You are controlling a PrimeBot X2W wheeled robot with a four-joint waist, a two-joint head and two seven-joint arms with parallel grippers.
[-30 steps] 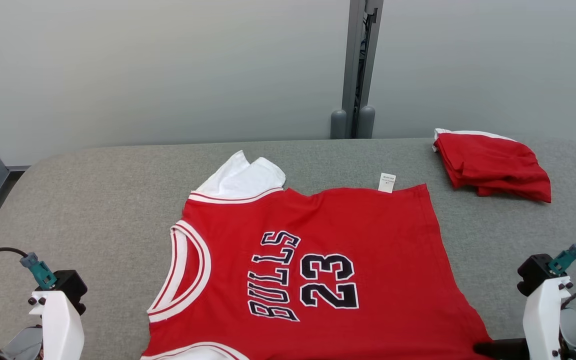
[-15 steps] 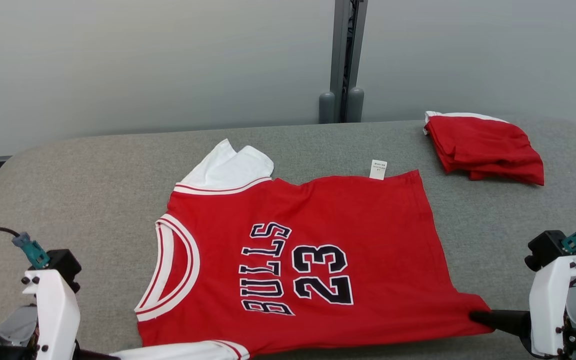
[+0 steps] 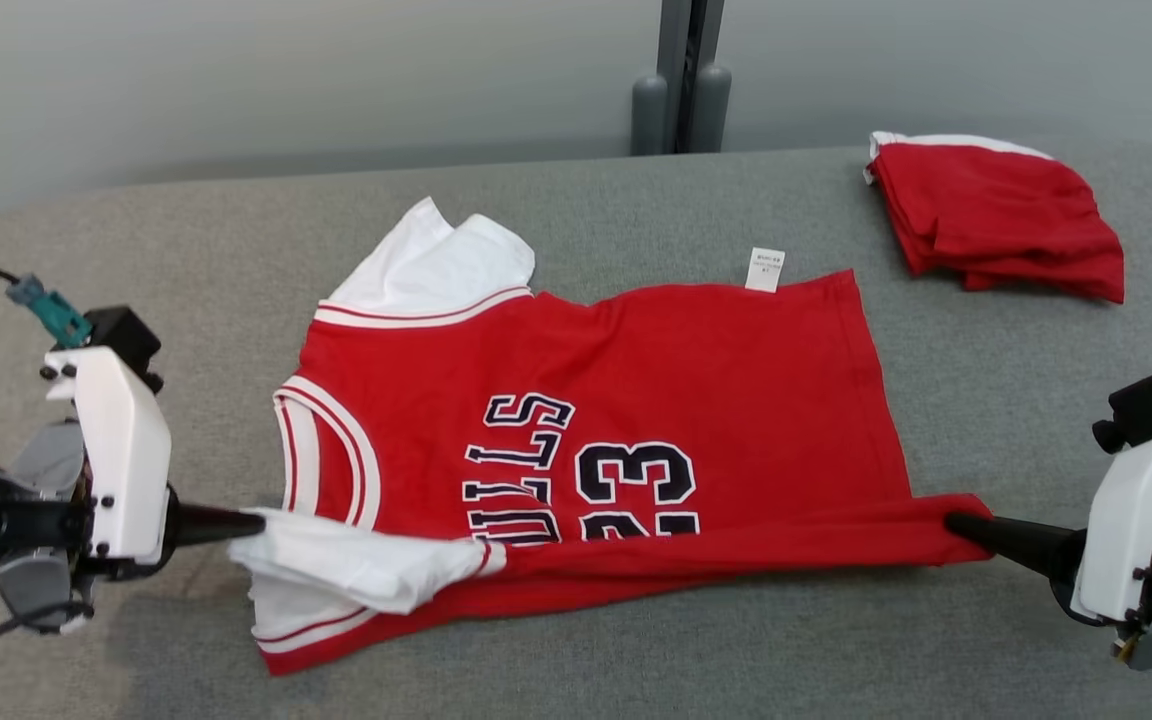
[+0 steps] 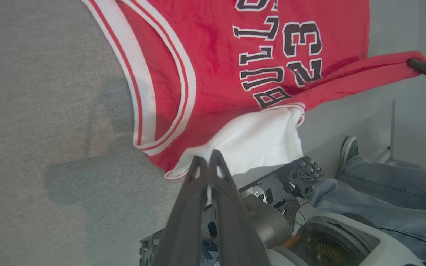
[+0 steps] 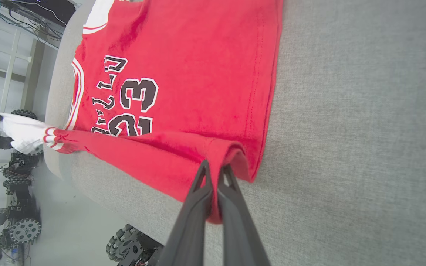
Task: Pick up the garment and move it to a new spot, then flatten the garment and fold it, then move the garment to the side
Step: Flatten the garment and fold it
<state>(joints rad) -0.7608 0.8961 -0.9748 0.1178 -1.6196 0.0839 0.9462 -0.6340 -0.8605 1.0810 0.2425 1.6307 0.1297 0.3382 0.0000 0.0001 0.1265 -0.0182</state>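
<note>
Head view: left claw [image 3: 258,523] and right claw [image 3: 952,522] pinch jersey [image 3: 636,400] inward.

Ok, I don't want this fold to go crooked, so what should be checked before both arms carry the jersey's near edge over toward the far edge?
1. The left gripper is shut on the near white sleeve: ok.
2. The right gripper is shut on the jersey at its hem corner: ok.
3. Near edge pulled straight between the two grips: ok.
4. The far white sleeve lies flat: not ok, it is creased over itself.
5. The folded red garment lies apart from the jersey: ok.
6. Fabric under the lifted edge is smooth: cannot tell, hidden.
</note>
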